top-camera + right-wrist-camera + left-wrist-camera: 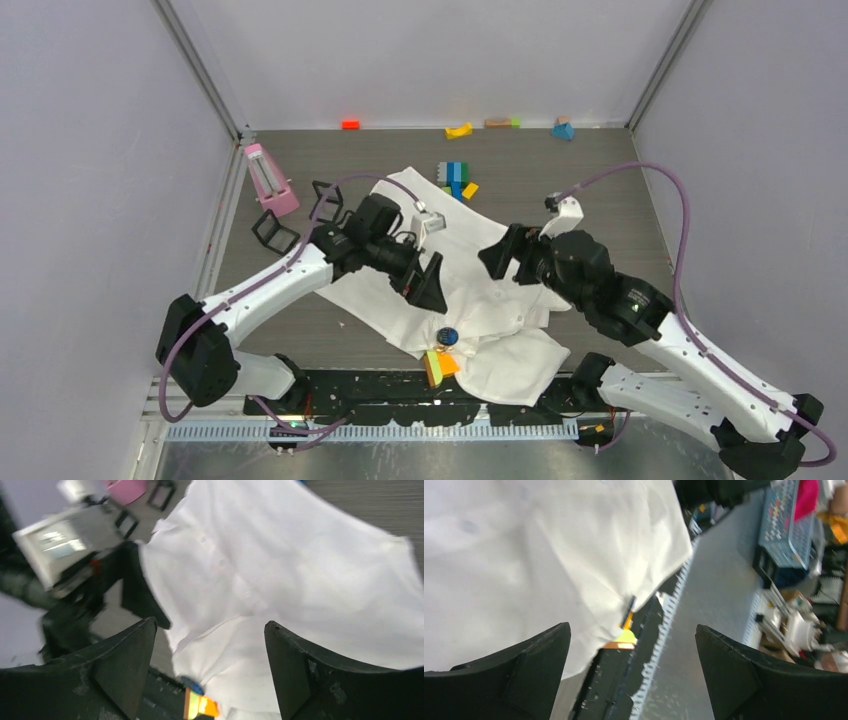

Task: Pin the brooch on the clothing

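Nearest, a yellow-orange block (438, 366) sits against the shirt's (470, 270) near edge. Left gripper (428, 283) hangs over the shirt, jaws wide apart, empty. Brooch (447, 336) lies on the shirt just behind the block. Right gripper (503, 256) hovers above the shirt, jaws apart, empty.

Shirt (470, 295) at centre of table (610, 190). Brooch (447, 335) at its near edge, one block (438, 366) just in front. Block stack (455, 177) at shirt's far edge. Two frames (275, 232) left of shirt, loose blocks (459, 130) along far wall.
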You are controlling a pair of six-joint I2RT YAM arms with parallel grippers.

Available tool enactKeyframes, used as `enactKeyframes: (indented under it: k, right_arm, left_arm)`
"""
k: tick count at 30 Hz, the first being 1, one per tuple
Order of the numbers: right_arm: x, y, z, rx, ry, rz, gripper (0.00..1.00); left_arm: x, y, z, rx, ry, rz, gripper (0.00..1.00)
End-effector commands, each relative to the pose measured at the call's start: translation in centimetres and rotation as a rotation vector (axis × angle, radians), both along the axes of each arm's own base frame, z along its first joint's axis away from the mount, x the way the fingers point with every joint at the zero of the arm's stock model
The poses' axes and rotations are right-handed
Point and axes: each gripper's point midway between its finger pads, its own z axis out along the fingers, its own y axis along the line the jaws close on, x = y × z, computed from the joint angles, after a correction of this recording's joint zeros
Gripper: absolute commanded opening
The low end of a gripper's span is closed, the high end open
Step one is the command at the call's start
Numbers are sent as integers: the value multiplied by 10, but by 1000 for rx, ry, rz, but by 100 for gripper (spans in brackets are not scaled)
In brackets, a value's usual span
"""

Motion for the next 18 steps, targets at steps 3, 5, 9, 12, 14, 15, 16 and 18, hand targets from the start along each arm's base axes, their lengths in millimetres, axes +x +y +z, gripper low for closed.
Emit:
enactKeyframes:
  k: [3,5,9,12,14,15,16,18]
  right_arm:
    - [55,-87,-49,-156,222,-426,86]
    - [64,-108,-72,-126,315,-521,86]
    - [67,-146,-112,-103,446,-685,90]
    - [61,-166,-134,-110,507,-787,91]
    - [54,-173,-148,-108,546,-831,91]
    - [50,-175,-155,-106,563,-852,91]
    - [48,-176,-158,-104,570,-862,91]
    - [43,-177,-164,-91,583,-880,91]
  left_arm:
    - [106,12,33,93,-333,345,100]
    - [139,15,15,210,-353,430,100]
    - [198,27,-16,385,-373,582,100]
    - [241,43,-31,500,-419,696,100]
    - [263,48,-40,521,-417,740,100]
    - [272,49,-45,522,-402,760,100]
    - [280,50,-48,513,-386,778,100]
    - [295,53,-58,499,-363,811,100]
